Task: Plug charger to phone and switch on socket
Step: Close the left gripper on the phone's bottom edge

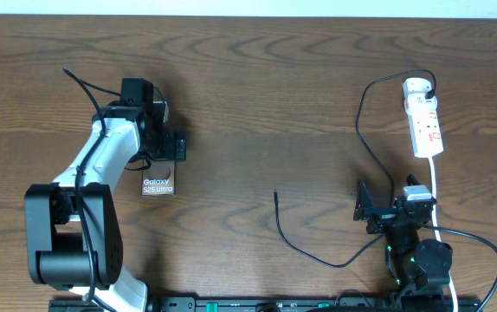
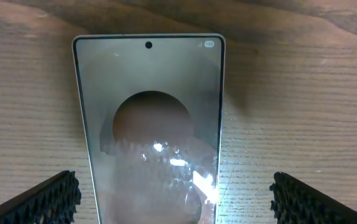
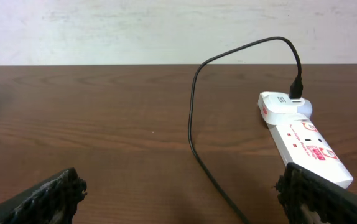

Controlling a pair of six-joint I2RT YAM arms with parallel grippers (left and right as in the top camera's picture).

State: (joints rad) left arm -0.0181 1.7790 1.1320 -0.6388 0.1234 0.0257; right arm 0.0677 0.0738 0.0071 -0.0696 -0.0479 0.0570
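The phone lies flat at the left, its "Galaxy" lettering showing, its far end hidden under my left gripper. In the left wrist view the phone's glossy face lies between the open fingers of the left gripper, which touch nothing. The charger cable runs from its black plug in the white charger on the socket strip to a free tip. My right gripper is open and empty over the cable. In the right wrist view, the right gripper faces the cable and the strip.
The strip's white cord runs down the right side past the right arm's base. Thick black cables loop at the front right. The left arm's base stands at the front left. A pale wall lies beyond the table's far edge.
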